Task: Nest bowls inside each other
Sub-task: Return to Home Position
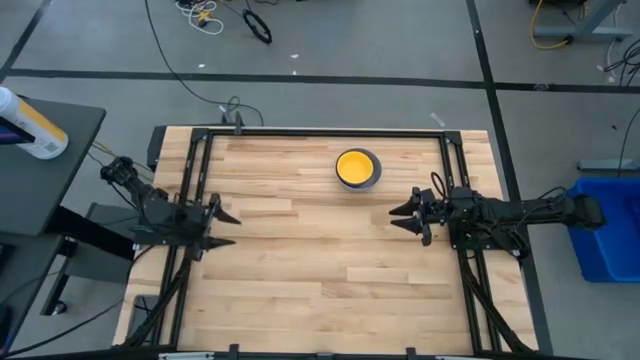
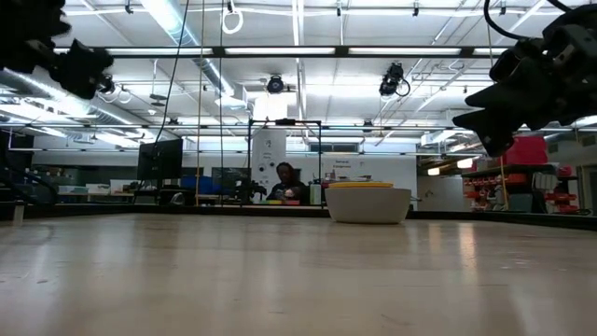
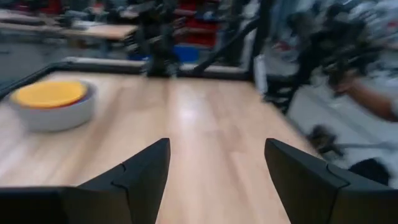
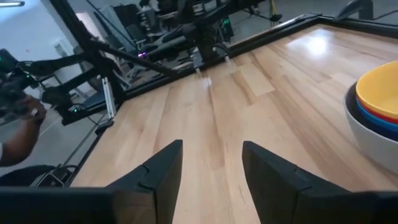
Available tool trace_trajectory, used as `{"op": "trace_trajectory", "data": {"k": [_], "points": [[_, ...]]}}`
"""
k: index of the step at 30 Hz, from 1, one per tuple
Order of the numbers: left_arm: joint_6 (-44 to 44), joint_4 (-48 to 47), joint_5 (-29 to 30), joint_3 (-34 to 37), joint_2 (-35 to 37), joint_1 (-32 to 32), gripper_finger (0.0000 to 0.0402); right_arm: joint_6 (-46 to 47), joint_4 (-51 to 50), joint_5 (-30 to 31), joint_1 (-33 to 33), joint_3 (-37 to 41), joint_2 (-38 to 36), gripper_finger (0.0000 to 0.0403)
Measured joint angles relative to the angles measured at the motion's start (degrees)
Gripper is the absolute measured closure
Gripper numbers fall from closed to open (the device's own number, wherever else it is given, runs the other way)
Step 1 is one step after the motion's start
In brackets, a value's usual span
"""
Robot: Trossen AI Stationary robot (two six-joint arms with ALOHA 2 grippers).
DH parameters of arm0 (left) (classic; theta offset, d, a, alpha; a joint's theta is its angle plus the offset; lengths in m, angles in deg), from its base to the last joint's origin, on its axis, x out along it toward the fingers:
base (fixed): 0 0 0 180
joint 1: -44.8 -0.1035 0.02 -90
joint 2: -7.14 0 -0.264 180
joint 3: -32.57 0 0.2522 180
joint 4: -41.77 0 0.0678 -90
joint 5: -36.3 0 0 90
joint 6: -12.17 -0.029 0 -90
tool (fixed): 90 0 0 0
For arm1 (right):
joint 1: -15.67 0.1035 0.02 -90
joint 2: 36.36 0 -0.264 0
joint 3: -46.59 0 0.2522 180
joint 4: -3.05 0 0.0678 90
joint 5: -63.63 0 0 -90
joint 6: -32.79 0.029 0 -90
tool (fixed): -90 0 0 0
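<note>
The bowls stand as one nest (image 1: 358, 168) on the table's far middle: a grey bowl (image 2: 367, 205) on the wood, blue ones inside it (image 4: 378, 117), a yellow one on top (image 3: 50, 94). My left gripper (image 1: 228, 227) hangs open at the left edge, above the table, with nothing between its fingers. My right gripper (image 1: 400, 218) hangs open at the right side, near the nest, also with nothing between its fingers. A red bowl shows under the yellow one.
A black frame (image 1: 330, 132) runs around the wooden table top. Bare wood spreads between the two grippers and toward the near edge. A blue bin (image 1: 608, 228) stands off the table's right side. A person's hand (image 4: 18, 134) shows beyond the table.
</note>
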State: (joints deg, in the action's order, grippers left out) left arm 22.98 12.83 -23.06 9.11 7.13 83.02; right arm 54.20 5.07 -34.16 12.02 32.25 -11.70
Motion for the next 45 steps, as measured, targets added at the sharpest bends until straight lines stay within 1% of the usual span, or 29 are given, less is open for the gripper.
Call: {"op": "trace_trajectory", "data": {"k": [1, 4, 5, 7, 10, 12, 14, 15, 16, 17, 19, 21, 22, 24, 27, 28, 29, 30, 33, 36, 38, 39, 43, 45], "points": [[-0.58, -0.65, 1.4, 0.0, -0.11, 0.0, 0.0134, -0.22, -0.04, -0.13, 0.02, 0.02, 0.0, 0.0225], [-1.2, 2.43, 4.42, 0.67, -0.09, 0.01, 0.0134, -0.92, -0.09, -0.5, 0.04, 0.02, -0.02, 0.0224], [-1.27, 2.8, 4.45, 1.31, -0.07, 0.02, 0.0134, -1.11, -0.1, -0.6, 0.04, 0.0, -0.02, 0.0225], [-0.61, 3.21, 2.18, 1.98, -0.39, 0.02, 0.0134, -1.34, -0.1, -0.86, 0.04, 0.01, 0.0, 0.0227], [-0.86, 5.97, -3.8, 3.63, -0.43, 0.01, 0.0134, -1.58, -0.1, -0.92, 0.04, 0.0, -0.02, 0.023], [-2.71, 8.5, -10.94, 4.86, -0.11, 0.0, 0.0134, -2.06, -0.1, -0.92, 0.04, 0.02, -0.02, 0.0231], [-4.85, 13.11, -19.65, 5.78, -0.15, 0.02, 0.0134, -2.31, -0.09, -0.9, 0.04, 0.0, -0.02, 0.0231], [-5.46, 14.23, -22.68, 6.08, -0.17, 0.04, 0.0134, -2.34, -0.02, -0.9, 0.04, 0.01, -0.01, 0.023], [-5.57, 14.57, -23.94, 6.16, -0.22, 0.04, 0.0134, -2.34, 0.05, -0.9, 0.04, 0.02, -0.02, 0.0229], [-6.16, 15.09, -23.47, 6.16, -0.24, 0.04, 0.0134, -2.36, 0.16, -0.91, 0.04, 0.02, -0.02, 0.0228], [-9.64, 15.78, -19.54, 6.16, -0.22, -0.02, 0.0134, -2.35, 0.36, -0.9, 0.04, 0.0, -0.02, 0.0226], [-9.56, 14.17, -16.47, 6.16, -0.24, -0.03, 0.0134, -1.98, 0.67, -0.9, 0.04, 0.02, 0.0, 0.0225], [-8.66, 13.36, -15.94, 6.16, -0.3, -0.02, 0.0134, -1.92, 1.11, -0.9, 0.04, 0.01, 0.0, 0.0224], [-8.13, 12.82, -15.85, 6.16, -0.35, -0.02, 0.0134, -1.86, 1.52, -0.9, 0.04, 0.01, -0.02, 0.0222], [-8.47, 13.76, -18.74, 6.16, -0.35, -0.02, 0.0134, -1.79, 1.71, -0.9, 0.04, 0.02, -0.02, 0.022], [-8.05, 14.44, -19.82, 6.16, -0.35, -0.02, 0.0134, -1.79, 1.71, -0.9, 0.04, 0.02, -0.02, 0.0219], [-6.37, 15.5, -19.65, 6.16, -0.35, 0.01, 0.0134, -1.79, 1.71, -0.9, 0.04, 0.01, -0.02, 0.0218], [-4.04, 16.37, -18.63, 6.16, -0.34, 0.02, 0.0134, -1.77, 1.71, -0.9, 0.04, 0.02, -0.02, 0.0217], [-0.83, 15.6, -14.84, 6.14, -0.34, -0.05, 0.0134, -1.72, 2.04, -0.89, 0.05, 0.01, 0.0, 0.0214], [3.14, 13.54, -15.18, 6.13, -0.33, -0.02, 0.0134, -1.31, 2.55, -0.9, 0.04, 0.02, -0.02, 0.0211], [3.96, 9.87, -14.97, 6.13, -0.38, -0.02, 0.0134, -1.29, 2.56, -0.87, 0.04, 0.02, -0.02, 0.0209], [4.92, 9.93, -14.63, 6.16, -0.71, -0.02, 0.0134, -1.29, 2.58, -0.88, 0.06, 0.02, -0.02, 0.0208], [2.55, 13.15, -13.71, 7.14, -2.91, -0.04, 0.0134, -1.29, 2.56, -0.88, 0.05, 0.02, -0.01, 0.0205], [2.31, 13.56, -8.87, 7.19, -3.2, -0.04, 0.0134, -1.28, 2.52, -0.9, 0.04, 0.02, -0.02, 0.0207]]}}
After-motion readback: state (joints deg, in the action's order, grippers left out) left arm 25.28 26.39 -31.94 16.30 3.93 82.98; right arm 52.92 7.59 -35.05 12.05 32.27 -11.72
